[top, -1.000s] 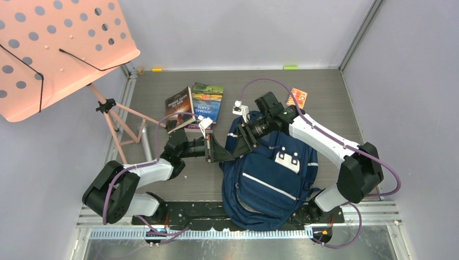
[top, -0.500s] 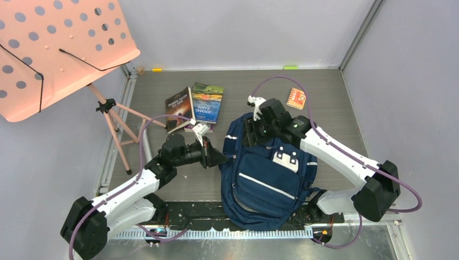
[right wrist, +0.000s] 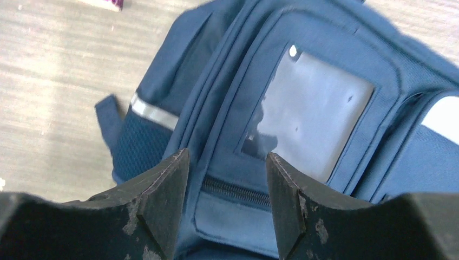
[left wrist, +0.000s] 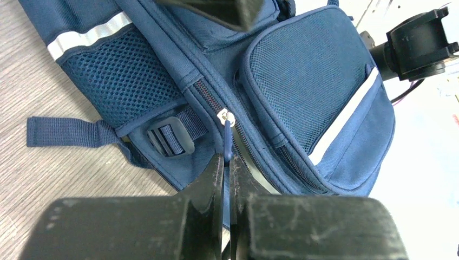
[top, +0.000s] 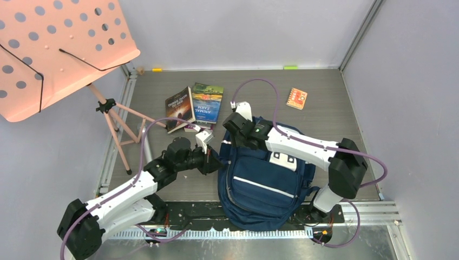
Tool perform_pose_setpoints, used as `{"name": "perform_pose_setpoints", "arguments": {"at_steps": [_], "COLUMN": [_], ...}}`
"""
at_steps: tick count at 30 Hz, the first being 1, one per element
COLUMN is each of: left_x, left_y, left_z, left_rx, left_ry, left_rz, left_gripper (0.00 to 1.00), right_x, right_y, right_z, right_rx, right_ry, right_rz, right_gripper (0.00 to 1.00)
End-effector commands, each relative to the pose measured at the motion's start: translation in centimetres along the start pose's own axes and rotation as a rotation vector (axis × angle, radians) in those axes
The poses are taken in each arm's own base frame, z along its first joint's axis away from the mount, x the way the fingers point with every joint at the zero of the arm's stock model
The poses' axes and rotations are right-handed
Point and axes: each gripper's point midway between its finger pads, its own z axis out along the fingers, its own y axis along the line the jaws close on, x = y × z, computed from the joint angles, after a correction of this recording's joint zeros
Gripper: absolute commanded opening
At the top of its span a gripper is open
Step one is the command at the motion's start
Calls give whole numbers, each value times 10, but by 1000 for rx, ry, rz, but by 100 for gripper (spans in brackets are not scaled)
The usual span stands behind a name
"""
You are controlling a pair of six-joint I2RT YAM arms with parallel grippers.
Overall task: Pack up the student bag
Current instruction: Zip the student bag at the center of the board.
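Note:
The student bag (top: 269,181), navy blue with white stripes, lies on the table between my two arms. My left gripper (top: 215,161) is at the bag's left side. In the left wrist view it (left wrist: 228,162) is shut on the blue zipper pull (left wrist: 228,140) of the bag (left wrist: 314,70), just below the metal slider. My right gripper (top: 234,138) hovers at the bag's top left corner. In the right wrist view it (right wrist: 227,162) stands open over a zipper seam (right wrist: 235,190) of the bag (right wrist: 303,108), with nothing clamped between its fingers.
Three books (top: 180,106) (top: 208,102) lie behind the bag on the left, and a small orange booklet (top: 297,98) lies at the back right. A pink perforated music stand (top: 59,49) on tripod legs (top: 122,127) stands at the far left. Grey walls close in the table.
My right arm has swung left and come down at the bag's top left corner, its jaws spreading wider. My left gripper, still shut on the zipper pull, has shifted slightly nearer along the bag's side.

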Motion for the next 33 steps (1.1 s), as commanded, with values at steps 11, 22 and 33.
{"name": "perform_pose_setpoints", "arguments": {"at_steps": [11,22,33], "left_x": [5,18,35], "left_y": [-12,-16,-26], "left_z": [-4,-7,-1], "left_rx": [-83,-121,-72], "left_ry": [41,53,70], "left_rz": [141,185,153], "left_gripper": [0,0,0], "right_x": [-15,-39,-92], "right_y": [-16,-17,-30], "right_z": [33,58,90], "right_rx": [222,140,124], "right_ry": [-23,-36,-96], "right_rz": [-96,-9,19], "right_gripper": [44,0,0]}}
